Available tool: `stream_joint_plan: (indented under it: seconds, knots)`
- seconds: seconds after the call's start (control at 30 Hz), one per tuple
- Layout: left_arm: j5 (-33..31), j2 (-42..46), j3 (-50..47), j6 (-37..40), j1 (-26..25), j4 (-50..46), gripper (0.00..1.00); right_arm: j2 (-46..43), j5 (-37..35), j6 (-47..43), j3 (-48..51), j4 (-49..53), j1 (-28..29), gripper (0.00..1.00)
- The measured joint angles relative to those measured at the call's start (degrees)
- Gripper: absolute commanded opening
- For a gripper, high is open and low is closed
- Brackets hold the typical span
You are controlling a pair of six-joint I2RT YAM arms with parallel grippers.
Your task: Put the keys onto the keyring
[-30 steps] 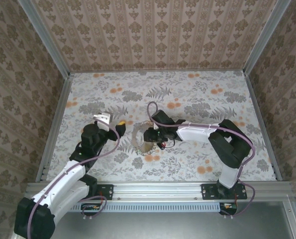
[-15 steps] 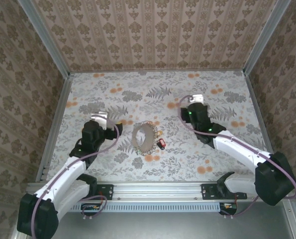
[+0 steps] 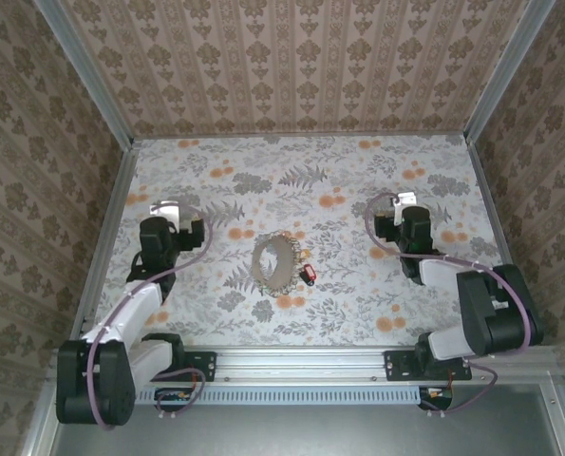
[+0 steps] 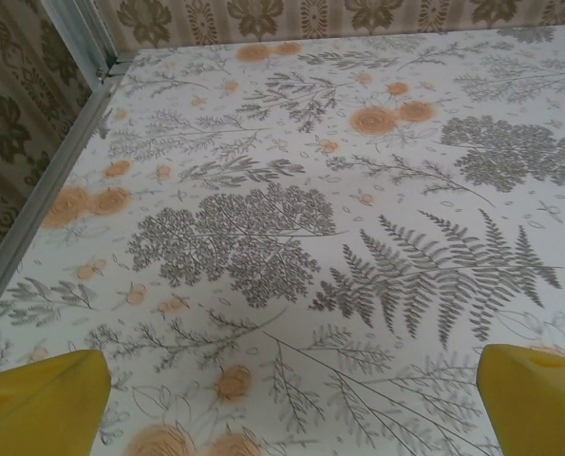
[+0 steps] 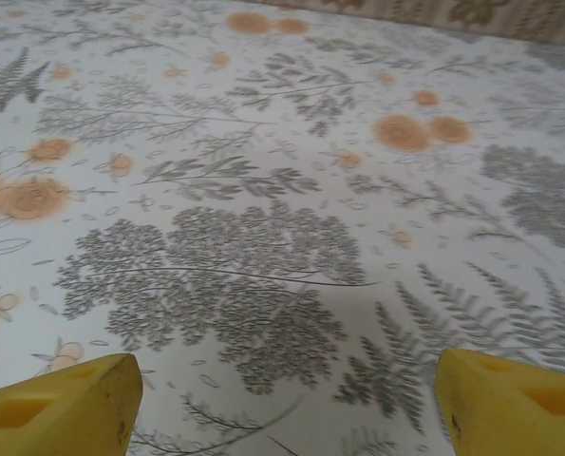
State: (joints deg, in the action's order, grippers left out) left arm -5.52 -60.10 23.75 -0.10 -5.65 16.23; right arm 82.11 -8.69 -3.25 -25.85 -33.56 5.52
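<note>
Keyring (image 3: 274,263), a pale wire hoop, lies on the flowered bench (image 3: 358,180) between the two end effectors, well apart from both. From the left end effector (image 3: 164,213) it sits off to the right and a little back toward the arm bases. From the right end effector (image 3: 407,201) it sits off to the left and likewise a little back. A red-headed key (image 3: 309,275) rests just beside the hoop, on the side facing the right end effector; whether it touches or hangs on the wire is too small to tell.

The left end effector (image 4: 287,408) is spread wide in its wrist view, its yellow fingertips (image 4: 40,404) standing at opposite lower corners with bare fern-printed bench between them. Ahead of it and to its left run the metal rail (image 4: 45,190) and the papered wall (image 4: 7,123).

The right end effector (image 5: 287,408) is spread wide too, its yellow fingertips (image 5: 59,413) far apart over bare patterned bench, gripping nothing.
</note>
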Motion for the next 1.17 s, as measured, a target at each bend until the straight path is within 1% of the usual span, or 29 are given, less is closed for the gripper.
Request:
stream_joint_plan:
  seconds: [0.07,0.17,0.2,0.23,0.33,0.43,0.5,0.57,0.63,0.7,0.87,1.17]
  knots:
    - [1.2,-2.9,0.0,1.7,0.2,3.3,1.0,0.2,3.0,0.2,1.4,-3.3,-1.0,0.82]
    - [2.8,-7.0,-0.1,4.1,0.5,7.5,1.0,1.1,6.5,0.2,6.3,-13.4,-2.7,0.84]
    - [3.3,-8.1,-0.4,4.8,0.6,9.4,1.0,2.6,7.3,0.2,8.2,-17.4,-3.0,0.91]
    - [3.9,-8.9,-0.9,5.3,0.8,11.0,1.0,3.8,7.6,0.4,9.0,-19.1,-3.1,0.99]
    - [5.7,-11.4,-2.3,6.4,1.6,16.1,1.0,5.4,7.2,0.9,8.6,-18.1,-3.0,0.99]
    - [8.5,-15.8,-3.5,6.5,3.2,22.7,1.0,5.5,5.7,2.7,4.8,-16.5,-3.7,1.0]
    - [11.6,-20.6,-4.7,6.5,4.6,28.7,1.0,5.5,4.6,3.5,3.3,-16.6,-4.0,1.0]
    - [14.0,-25.5,-5.0,6.5,5.8,32.3,1.0,5.5,4.1,3.9,3.2,-16.6,-4.2,0.99]
    - [15.7,-28.1,-4.5,6.1,7.0,32.3,1.0,5.5,3.7,4.2,3.2,-16.2,-4.2,0.99]
    - [15.7,-28.5,-3.7,5.6,7.6,32.2,1.0,5.5,3.3,4.5,3.2,-16.1,-4.2,1.0]
    - [11.6,-28.5,-1.3,4.6,6.3,32.3,1.0,5.5,3.1,4.8,3.2,-16.0,-4.2,1.0]
    - [9.0,-28.5,-1.1,4.4,5.7,32.2,1.0,5.5,3.1,4.8,3.2,-15.9,-4.2,1.0]
